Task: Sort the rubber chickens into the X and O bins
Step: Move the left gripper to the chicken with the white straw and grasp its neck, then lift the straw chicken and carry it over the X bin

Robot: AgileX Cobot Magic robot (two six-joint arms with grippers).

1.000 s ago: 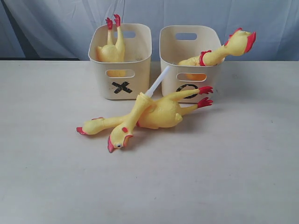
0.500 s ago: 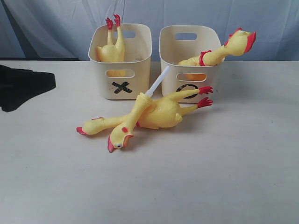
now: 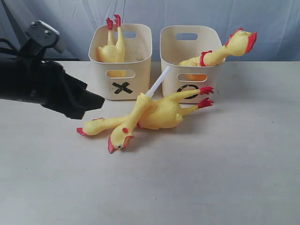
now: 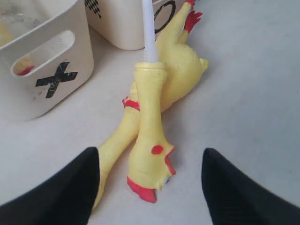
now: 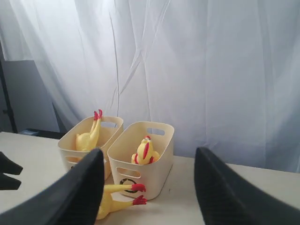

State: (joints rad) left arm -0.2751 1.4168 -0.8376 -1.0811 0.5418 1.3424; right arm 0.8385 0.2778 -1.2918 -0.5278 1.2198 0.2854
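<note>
While 2 rubber chickens point(image 3: 157, 115) cross before bins point(image 3: 121, 77), left end effector point(image 4: 150, 157) spread beside them, right end effector point(image 5: 149, 157) spread

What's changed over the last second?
The left pincer came in from the left edge toward the two loose chickens on the table, open and empty. Nothing was grabbed or released. The chickens, X bin and O bin stayed put.

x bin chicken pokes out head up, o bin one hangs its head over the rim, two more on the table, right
No: the exterior view shows the X bin chicken feet up, red feet above the rim. The O bin chicken does hang its head over, and two chickens lie on the table.
</note>
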